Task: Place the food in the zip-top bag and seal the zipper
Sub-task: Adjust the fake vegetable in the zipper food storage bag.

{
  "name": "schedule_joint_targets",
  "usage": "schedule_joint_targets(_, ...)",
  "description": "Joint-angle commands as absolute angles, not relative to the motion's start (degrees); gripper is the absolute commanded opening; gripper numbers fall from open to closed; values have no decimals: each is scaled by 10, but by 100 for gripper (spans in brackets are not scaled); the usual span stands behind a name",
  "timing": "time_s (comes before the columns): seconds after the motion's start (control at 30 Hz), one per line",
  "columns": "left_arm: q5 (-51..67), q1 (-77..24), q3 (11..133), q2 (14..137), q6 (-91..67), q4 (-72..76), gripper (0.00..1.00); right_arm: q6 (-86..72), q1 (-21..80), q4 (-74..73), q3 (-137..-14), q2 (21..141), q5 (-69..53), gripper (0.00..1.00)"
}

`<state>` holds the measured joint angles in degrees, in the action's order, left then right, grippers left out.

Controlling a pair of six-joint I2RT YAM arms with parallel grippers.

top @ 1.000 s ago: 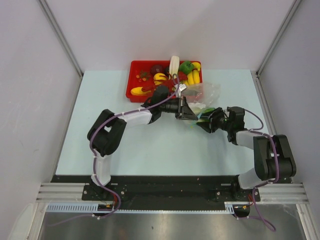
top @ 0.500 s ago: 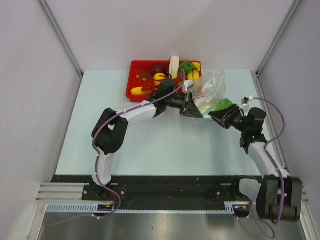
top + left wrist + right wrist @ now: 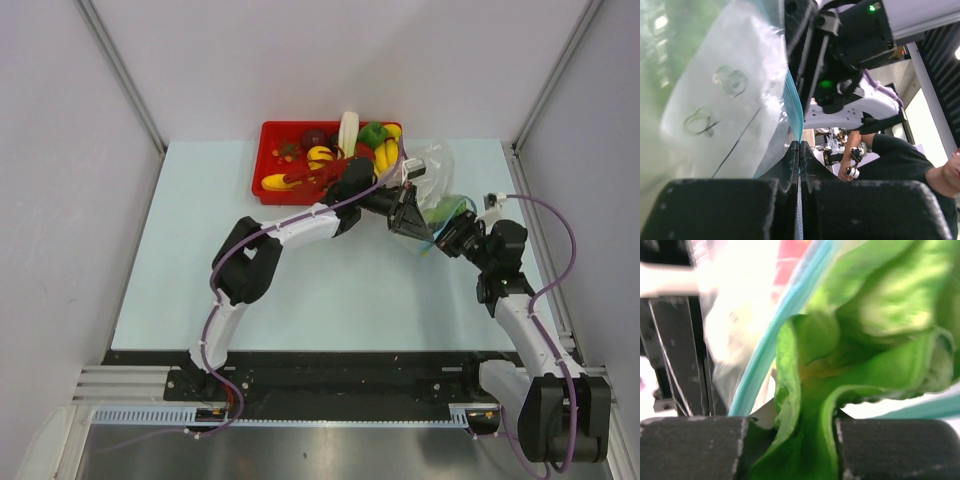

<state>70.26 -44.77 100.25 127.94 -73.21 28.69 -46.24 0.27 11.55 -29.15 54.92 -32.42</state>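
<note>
**A:** What are the left jaws doing?

**B:** They're pressed together on the mouth edge of the zip-top bag (image 3: pixel 725 100), right at the zipper (image 3: pixel 796 107). I'd say that keeps the floppy mouth lifted off the counter (image 3: pixel 200 230) so that food can be pushed in.

**A:** And the right jaws?

**B:** They're pinching the green leaves of the cabbage (image 3: pixel 865 340). The cabbage sits just beside the blue strip, at the mouth. I cannot tell whether it is past the lip.

**A:** How are the arms set?

**B:** The left arm (image 3: pixel 300 225) is stretched long toward the far right. Its wrist is near the right end of the red tray (image 3: pixel 268 130). The right arm (image 3: pixel 520 310) reaches forward with its wrist turned inward. The two sets of jaws nearly face each other, with the bag's mouth between them.

**A:** What about the rest of the food?

**B:** A yellow fruit (image 3: pixel 385 152) and a dark purple piece (image 3: pixel 315 138) lie in the tray. By my reckoning loading is underway, and the zipper is not yet sealed.
</note>
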Motion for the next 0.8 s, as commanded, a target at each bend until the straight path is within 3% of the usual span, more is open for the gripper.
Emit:
schedule_joint_targets(0.0,739,-453,1021,1252,-836,458,0,-536,4,272,-321,557,-270,0)
schedule_joint_targets(0.3,742,-452,1015,1219,-870,552,0,-392,75,353,-285,576,-242,1)
schedule_joint_targets(0.37,737,-446,1007,1209,-863,549,0,-335,69,339,-289,545,-255,21)
schedule_joint_targets(0.47,726,-434,1004,1195,-850,536,0,-274,44,262,-311,500,-335,28)
schedule_joint_targets(0.57,720,-432,996,1180,-850,541,0,-213,30,128,-340,432,-405,42)
schedule_joint_targets(0.6,718,-432,991,1176,-850,552,0,-201,23,96,-347,413,-422,54)
schedule_joint_targets(0.67,709,-431,978,1169,-849,556,0,-177,18,6,-377,370,-454,68)
schedule_joint_targets(0.77,698,-428,978,1172,-853,562,0,-154,21,-103,-412,336,-447,70)
